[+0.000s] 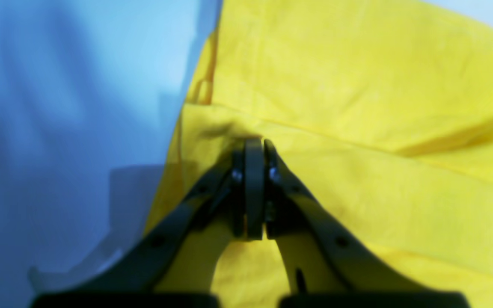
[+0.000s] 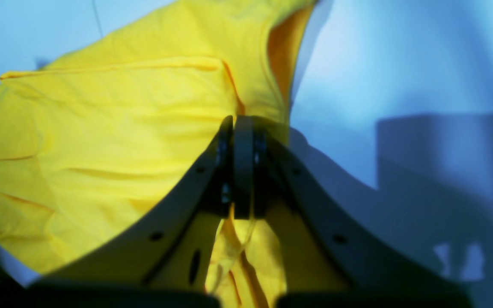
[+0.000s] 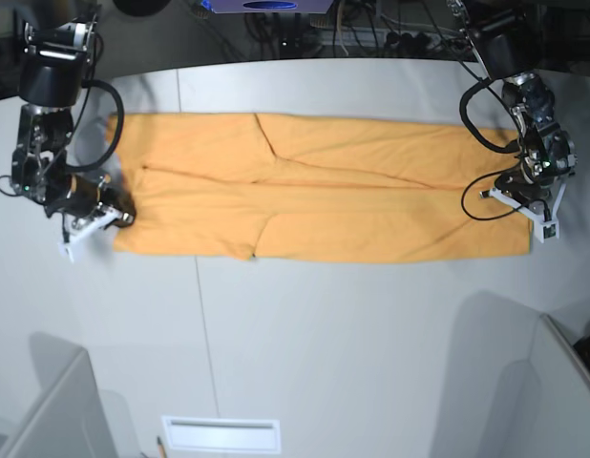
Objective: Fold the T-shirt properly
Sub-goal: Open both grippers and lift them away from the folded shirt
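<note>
In the base view, the robot's right gripper (image 3: 129,218), at the left of the frame, sits closed at the near left part of the yellow-orange T-shirt (image 3: 324,224), which lies stretched in a long, layered band across the white table (image 3: 371,343). The right wrist view shows the fingertips pressed together on the cloth beside its side edge; whether fabric is pinched between them is hidden. The step in hand appears to be laying or settling a lengthwise fold, and this end calls for care: the layers look uneven, so the edge is best drawn straight and flat before release. Toward the middle, the upper layer ripples, and gentle outward tension from both ends would likely smooth it without dragging the lower layer. At the right of the frame, the left gripper (image 3: 496,194) is likewise closed at the shirt's other end, its hold on the fabric also unclear. Both arms would do well to move together and stay level, then open fully and lift straight up, lest a snagged layer undo the fold.
</note>
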{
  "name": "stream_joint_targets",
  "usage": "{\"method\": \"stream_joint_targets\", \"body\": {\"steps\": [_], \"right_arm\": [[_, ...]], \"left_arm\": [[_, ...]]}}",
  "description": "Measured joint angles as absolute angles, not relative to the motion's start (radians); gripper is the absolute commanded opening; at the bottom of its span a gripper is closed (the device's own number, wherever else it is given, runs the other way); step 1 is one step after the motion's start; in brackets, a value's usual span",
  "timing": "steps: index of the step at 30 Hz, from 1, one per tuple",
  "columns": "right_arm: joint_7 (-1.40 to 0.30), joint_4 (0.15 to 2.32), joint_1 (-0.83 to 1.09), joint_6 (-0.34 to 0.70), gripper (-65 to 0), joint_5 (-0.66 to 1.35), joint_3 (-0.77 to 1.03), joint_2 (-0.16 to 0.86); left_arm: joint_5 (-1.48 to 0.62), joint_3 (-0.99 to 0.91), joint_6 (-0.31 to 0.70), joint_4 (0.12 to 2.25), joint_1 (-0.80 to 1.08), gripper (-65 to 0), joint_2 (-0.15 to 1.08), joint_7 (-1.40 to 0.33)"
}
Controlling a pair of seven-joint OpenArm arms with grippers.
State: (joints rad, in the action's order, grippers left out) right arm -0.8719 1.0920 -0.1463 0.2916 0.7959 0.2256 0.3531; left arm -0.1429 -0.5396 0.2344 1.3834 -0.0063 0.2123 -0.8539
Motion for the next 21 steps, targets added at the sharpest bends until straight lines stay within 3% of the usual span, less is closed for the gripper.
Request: {"method": "stream_joint_targets", "body": {"steps": [5, 10, 16, 21], "right_arm": [[-0.887, 1.145, -0.166, 0.277, -65.0, 0.692, 0.212, 0.326], [-0.929, 1.374, -0.087, 0.273, -65.0, 0.684, 0.214, 0.316], [-1.016, 1.731, -0.018, 0.283, -65.0, 0.702, 0.224, 0.312], [-1.129, 1.939, 0.102, 0.277, -65.0, 0.690, 0.347, 0.201]], "left_arm": [[-0.133, -0.545, 0.236, 1.515, 0.026, -65.0, 0.197, -1.025], [-0.132, -0.657, 0.252, 1.676, 0.041, -65.0, 0.198, -1.090], [-0.132, -0.764, 0.450, 1.758, 0.053, -65.0, 0.215, -1.137], [-0.193, -0.904, 0.627, 1.753, 0.107, -65.0, 0.205, -1.116]]}}
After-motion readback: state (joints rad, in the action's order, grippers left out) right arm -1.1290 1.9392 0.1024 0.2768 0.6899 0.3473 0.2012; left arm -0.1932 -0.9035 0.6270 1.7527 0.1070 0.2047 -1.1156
